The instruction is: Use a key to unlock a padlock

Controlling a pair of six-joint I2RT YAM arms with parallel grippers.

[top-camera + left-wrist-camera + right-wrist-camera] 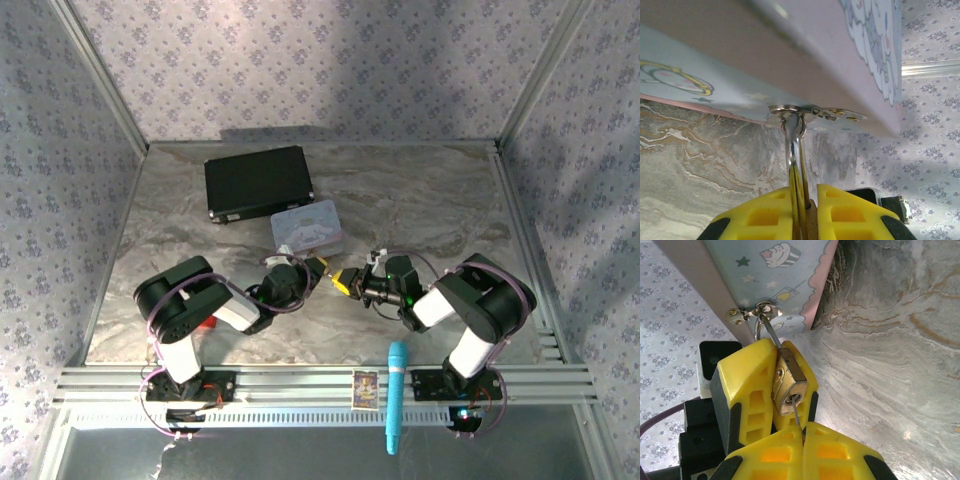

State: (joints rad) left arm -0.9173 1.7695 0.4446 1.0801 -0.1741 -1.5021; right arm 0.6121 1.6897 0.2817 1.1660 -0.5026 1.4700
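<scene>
The right gripper (802, 435) sits closest to the lens in the right wrist view, its yellow fingers pressed together on the key (797, 416); only the thin silvery blade shows, running up from the fingertips into the keyhole in the bottom face of the padlock (788, 385). The brass body is tilted and pinched between the yellow fingers of the left gripper (805, 207), which are closed hard against it with only a narrow slit between them; in the left wrist view a sliver of brass shows in that slit, and the shackle (792, 145) rises from it through the metal hasp (790, 110) on the side of the pastel tin (307, 225); whether the shackle has sprung I cannot tell. From above, the two grippers meet tip to tip near the middle of the table (440, 200), just beside the tin's near edge; a black case (258, 182) lies behind the tin toward the far-left corner; a blue pen-like tool (397, 395) rests across the rail (300, 380) at the near edge; a small red block (207, 322) sits by the left arm (180, 300) toward the near-left corner.
</scene>
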